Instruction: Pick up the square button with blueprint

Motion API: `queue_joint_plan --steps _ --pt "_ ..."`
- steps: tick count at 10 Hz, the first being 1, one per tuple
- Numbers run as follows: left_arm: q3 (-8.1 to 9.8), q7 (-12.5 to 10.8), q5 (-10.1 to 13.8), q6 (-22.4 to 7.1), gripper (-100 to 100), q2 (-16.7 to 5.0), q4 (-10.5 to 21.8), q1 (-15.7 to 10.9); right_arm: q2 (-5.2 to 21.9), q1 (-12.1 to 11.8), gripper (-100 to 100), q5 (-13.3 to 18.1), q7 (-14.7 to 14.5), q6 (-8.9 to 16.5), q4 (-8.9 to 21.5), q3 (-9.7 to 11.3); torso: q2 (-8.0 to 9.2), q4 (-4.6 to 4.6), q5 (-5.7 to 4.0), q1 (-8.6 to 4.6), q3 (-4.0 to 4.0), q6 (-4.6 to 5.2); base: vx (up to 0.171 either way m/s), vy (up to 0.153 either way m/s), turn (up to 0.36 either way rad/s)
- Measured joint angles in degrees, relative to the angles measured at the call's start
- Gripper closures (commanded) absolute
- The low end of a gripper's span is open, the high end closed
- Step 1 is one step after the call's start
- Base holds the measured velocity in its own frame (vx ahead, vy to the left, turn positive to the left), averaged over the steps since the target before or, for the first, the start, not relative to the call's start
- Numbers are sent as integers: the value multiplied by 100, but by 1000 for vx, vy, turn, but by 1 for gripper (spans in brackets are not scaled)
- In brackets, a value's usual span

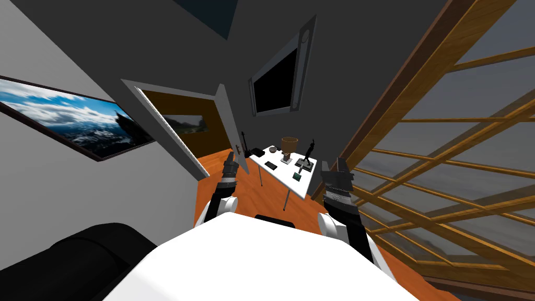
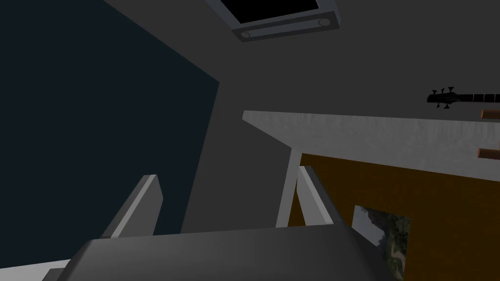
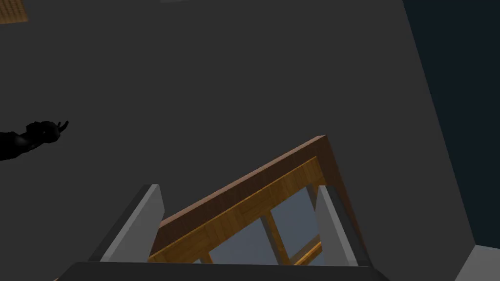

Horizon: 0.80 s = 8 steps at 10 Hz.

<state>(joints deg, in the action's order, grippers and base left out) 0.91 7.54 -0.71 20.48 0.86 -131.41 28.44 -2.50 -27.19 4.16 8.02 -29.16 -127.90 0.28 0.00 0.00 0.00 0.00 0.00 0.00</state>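
Observation:
A white table (image 1: 279,175) stands ahead on the orange floor. Near its front edge lies a small dark green square piece (image 1: 297,177), which looks like the square button. A flat black piece (image 1: 270,165) lies a little farther back. My left gripper (image 1: 230,159) is raised left of the table, short of it; its fingers (image 2: 146,195) stand open with nothing between them. My right gripper (image 1: 334,166) hovers right of the table's near corner, and its fingers (image 3: 324,205) are open and empty as well.
The table also carries a brown lamp (image 1: 290,146), a black figurine (image 1: 309,154), a small bowl (image 1: 273,149) and a black object (image 1: 257,152). An open grey door (image 1: 229,125) stands left of it. A wooden window frame (image 1: 418,157) lines the right, and a black sofa (image 1: 68,261) sits near left.

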Motion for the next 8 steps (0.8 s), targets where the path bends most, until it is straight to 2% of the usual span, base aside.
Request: queue_joint_plan --steps 3,5,6,8 --pt "-1 0 0 0 0 1 0 0 483 23 -100 -54 191 215 22 -183 -10 -2 8 35 -6 0 28 106 10" --pt "-1 0 0 0 0 1 0 0 766 64 -100 -108 417 501 67 -384 -15 -3 12 54 -9 -1 41 163 24" --pt "-2 0 0 0 0 2 0 0 916 82 -100 -172 586 661 88 -554 -16 -4 14 63 -9 -1 34 112 -4" --pt "-1 0 0 0 0 1 0 0 1016 110 -100 -214 776 931 106 -705 -19 -4 9 37 -11 -1 55 113 31"
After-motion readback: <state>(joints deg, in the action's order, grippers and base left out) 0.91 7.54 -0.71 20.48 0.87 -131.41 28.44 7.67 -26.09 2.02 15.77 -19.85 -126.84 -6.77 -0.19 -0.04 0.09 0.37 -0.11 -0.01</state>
